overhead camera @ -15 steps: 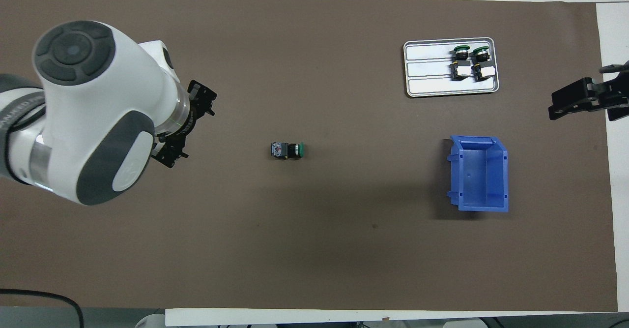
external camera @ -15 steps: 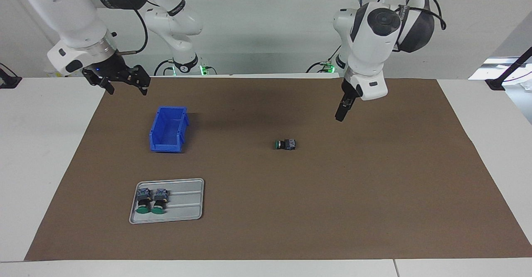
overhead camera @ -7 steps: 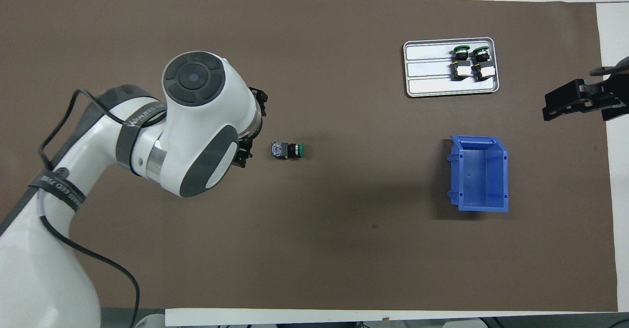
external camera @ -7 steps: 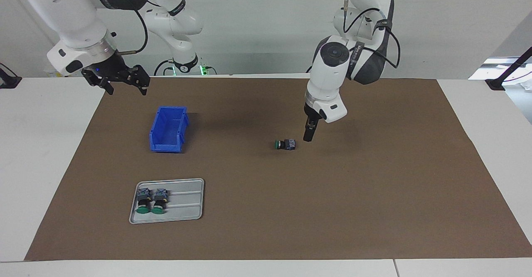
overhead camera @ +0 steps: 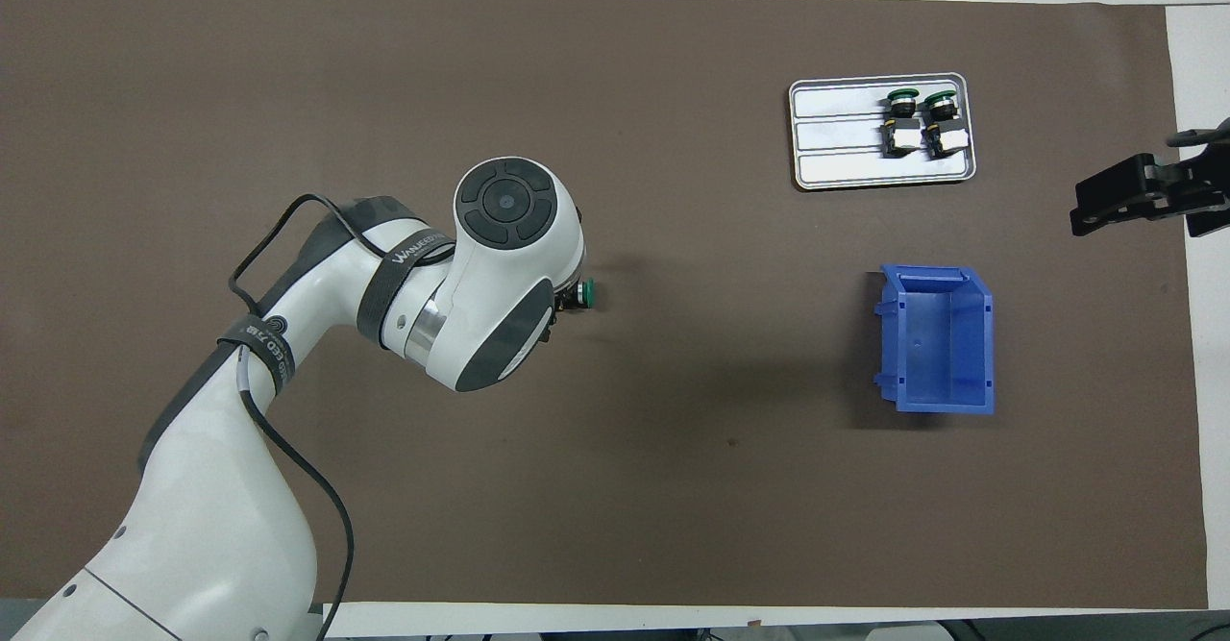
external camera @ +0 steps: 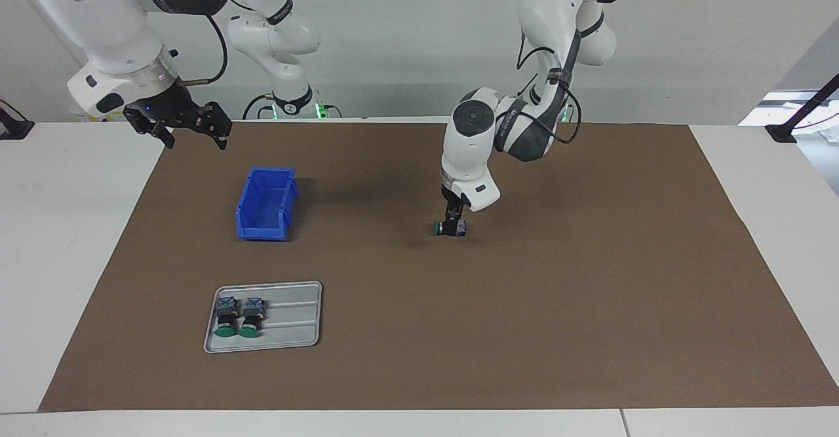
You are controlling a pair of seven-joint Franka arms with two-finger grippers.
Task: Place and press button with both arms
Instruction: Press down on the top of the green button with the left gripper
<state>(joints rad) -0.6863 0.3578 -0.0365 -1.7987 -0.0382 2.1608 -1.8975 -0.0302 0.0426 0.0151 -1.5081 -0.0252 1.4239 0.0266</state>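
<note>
**Coming down on the lone button**

My left gripper (external camera: 452,222) is low over the small push-button switch with its round green cap, black collar and blue-grey body (external camera: 450,228), which lies on its side near the middle of the brown paper mat (external camera: 590,306), cap toward the right arm's end. My fingers stand spread on either side of the button, not clamped on it. I judge the grasp the step in hand: I should straddle the blocky body, not the cap, and close squarely so it does not roll.

My right gripper (external camera: 178,122) waits in the air over the mat's edge, its fingers spread and empty.

The open blue plastic bin (external camera: 265,204) sits toward the right arm's end; farther from the robots lies a grey metal tray (external camera: 295,319) with two like switches (external camera: 239,316). White table (external camera: 65,260) and pale wall (external camera: 406,31) surround it.
</note>
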